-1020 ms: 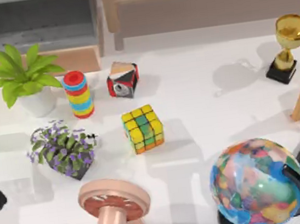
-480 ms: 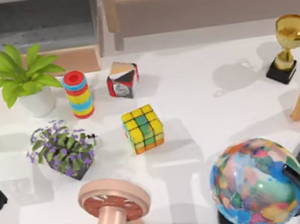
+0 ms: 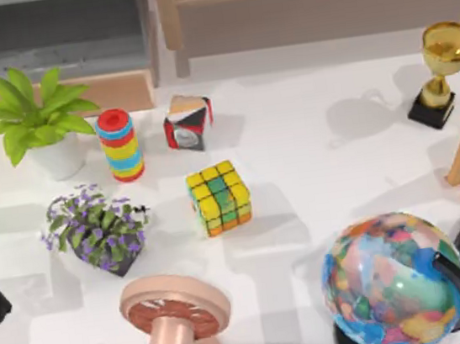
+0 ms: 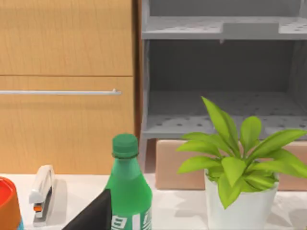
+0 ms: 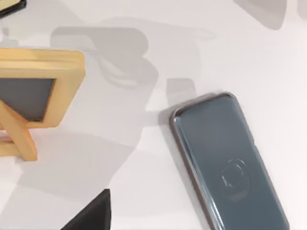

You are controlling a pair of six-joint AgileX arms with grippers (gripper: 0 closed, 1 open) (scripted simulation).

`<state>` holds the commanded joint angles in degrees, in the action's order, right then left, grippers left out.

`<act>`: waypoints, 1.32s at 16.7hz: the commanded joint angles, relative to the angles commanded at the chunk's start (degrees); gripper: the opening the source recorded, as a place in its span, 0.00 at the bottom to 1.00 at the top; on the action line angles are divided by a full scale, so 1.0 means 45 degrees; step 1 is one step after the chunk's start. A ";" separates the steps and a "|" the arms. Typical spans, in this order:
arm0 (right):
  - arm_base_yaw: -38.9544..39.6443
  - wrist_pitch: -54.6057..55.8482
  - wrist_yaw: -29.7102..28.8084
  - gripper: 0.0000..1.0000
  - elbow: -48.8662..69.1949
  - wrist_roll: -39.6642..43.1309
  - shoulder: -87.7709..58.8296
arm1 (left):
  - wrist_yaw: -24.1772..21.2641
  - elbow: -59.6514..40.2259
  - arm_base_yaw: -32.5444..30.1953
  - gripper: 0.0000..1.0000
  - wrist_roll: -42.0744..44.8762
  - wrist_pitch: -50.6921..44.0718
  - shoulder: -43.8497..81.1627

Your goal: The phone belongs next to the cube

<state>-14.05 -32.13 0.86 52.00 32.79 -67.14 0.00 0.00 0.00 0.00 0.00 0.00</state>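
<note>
Phone, flat glossy dark grey slab point(image 5: 225, 163), rounded corners, thin rim, flat on white counter point(image 5: 144, 191) near wooden-framed chalkboard point(image 5: 33, 91). Multicoloured puzzle cube point(image 3: 219, 197) mid-counter. End effector states: cannot tell.

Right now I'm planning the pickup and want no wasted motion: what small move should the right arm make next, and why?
Probably lower the right gripper toward the phone, which lies flat and untouched on the white table beside the wooden frame in the right wrist view. The puzzle cube sits mid-table with nothing next to it, so the phone has to be grasped first.
</note>
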 joint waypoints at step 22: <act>-0.2704 -0.6261 0.0116 1.00 1.0118 0.6459 -1.3231 | 0.0000 0.0000 0.0000 1.00 0.0000 0.0000 0.0000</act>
<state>-26.22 -60.30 1.39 97.53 61.86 -126.68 0.00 0.00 0.00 0.00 0.00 0.00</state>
